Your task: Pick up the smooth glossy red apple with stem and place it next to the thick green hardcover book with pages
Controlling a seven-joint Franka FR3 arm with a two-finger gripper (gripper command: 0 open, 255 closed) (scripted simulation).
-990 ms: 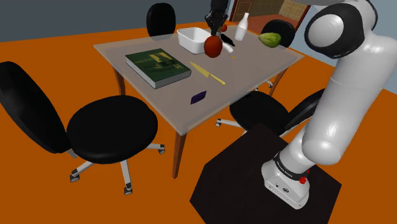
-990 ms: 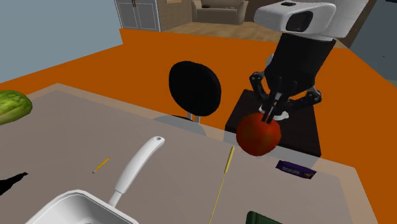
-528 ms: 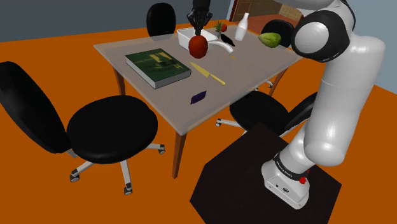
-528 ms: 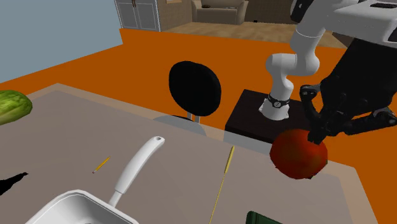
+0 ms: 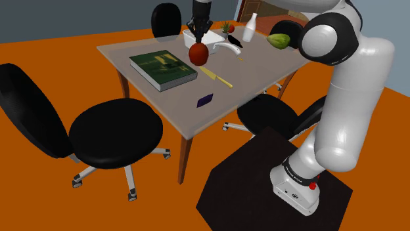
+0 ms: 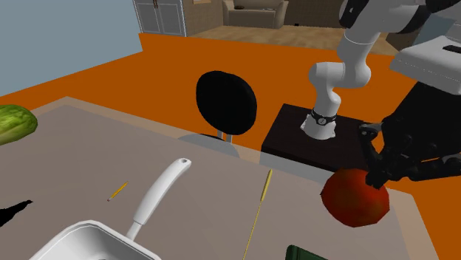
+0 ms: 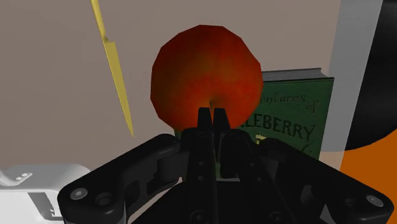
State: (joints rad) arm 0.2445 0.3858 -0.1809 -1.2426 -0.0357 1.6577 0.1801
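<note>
Apple [image 7: 207, 76], round, glossy and red, hangs above the worktop [image 5: 259, 65], pinched at its top by the black pincer [image 7: 212, 116], which is closed almost fully on it. The carry looks to be in hand. The thick green hardcover book [image 7: 296, 114] lies below the pincer, to one side, so next comes lowering onto bare surface beside it, clear of the thin yellow knife [image 7: 114, 63].

— What sort of place have you been set down in?
— You're in a home. Past the orange floor [image 6: 214, 55] you can see a sofa [image 6: 255, 12] on wooden boards, with pale cupboard doors [image 6: 159, 15] near it.
— And close by?
— Your grey tabletop [image 5: 259, 65] stands among black swivel chairs [image 5: 115, 131] and carries household things: a white pan [image 6: 150, 203] and a white bottle [image 5: 250, 27].
</note>
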